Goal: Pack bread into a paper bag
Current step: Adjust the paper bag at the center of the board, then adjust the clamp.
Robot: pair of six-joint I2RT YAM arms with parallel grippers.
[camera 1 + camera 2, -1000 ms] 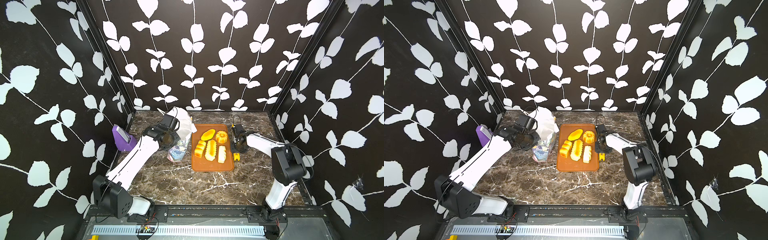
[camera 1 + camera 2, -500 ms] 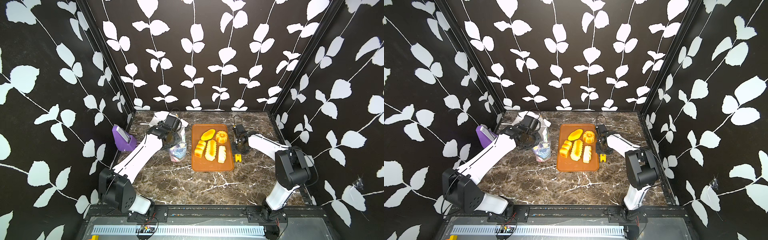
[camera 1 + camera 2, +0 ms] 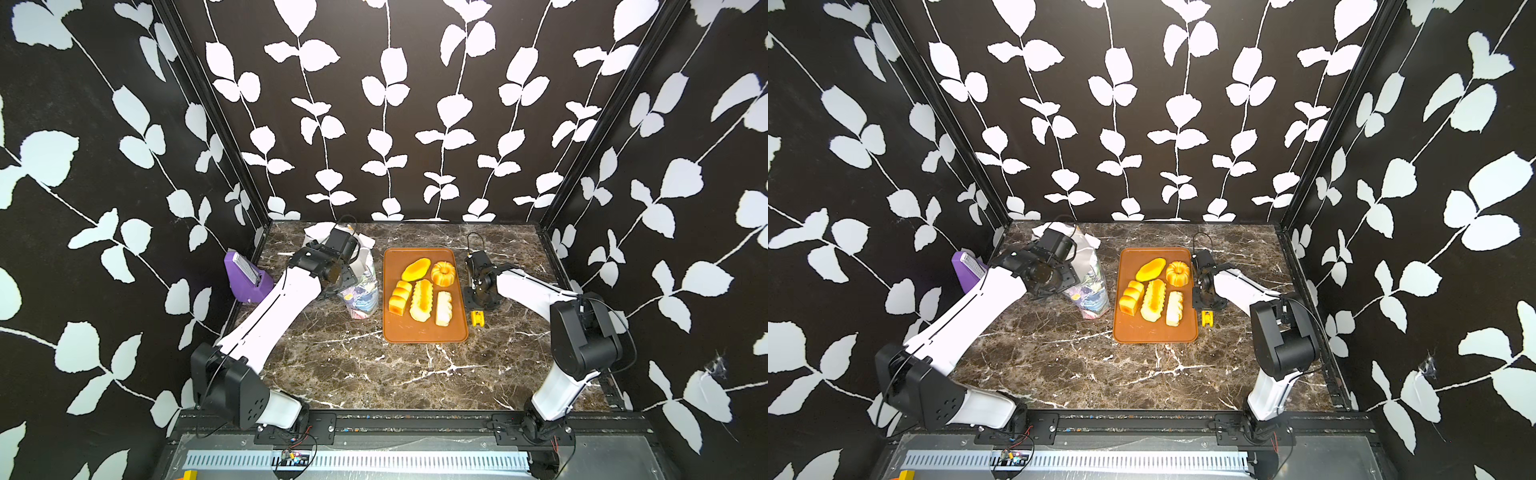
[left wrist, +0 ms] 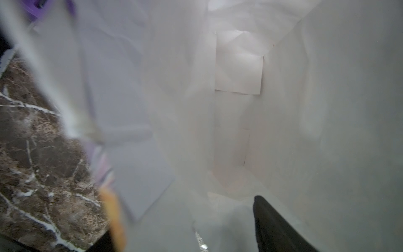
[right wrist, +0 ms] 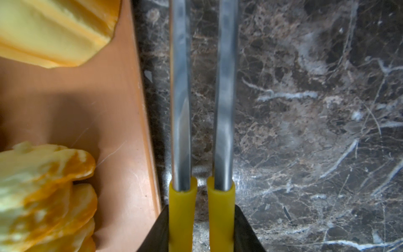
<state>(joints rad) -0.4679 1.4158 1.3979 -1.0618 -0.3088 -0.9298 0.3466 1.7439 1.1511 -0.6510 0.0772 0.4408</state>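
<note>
All five pieces of bread (image 3: 422,299) lie on the orange tray (image 3: 415,332), none yet packed. The paper bag (image 3: 363,291) stands empty just beside the tray on the bench (image 3: 374,374). The left tool (image 3: 348,279) reaches into the bag's mouth with its jaws spread, while the right tool (image 5: 201,229) clenches the tongs (image 5: 180,109) on the tray's other side.

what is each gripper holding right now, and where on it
Right gripper: tongs, clamped at their yellow sleeves. Left gripper: open at the paper bag, gripping nothing.

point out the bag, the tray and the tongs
bag (image 3: 362,291): in a top view, printed side
tray (image 3: 415,332): in a top view, bare front part
tongs (image 5: 180,109): right wrist view, one steel arm
</note>
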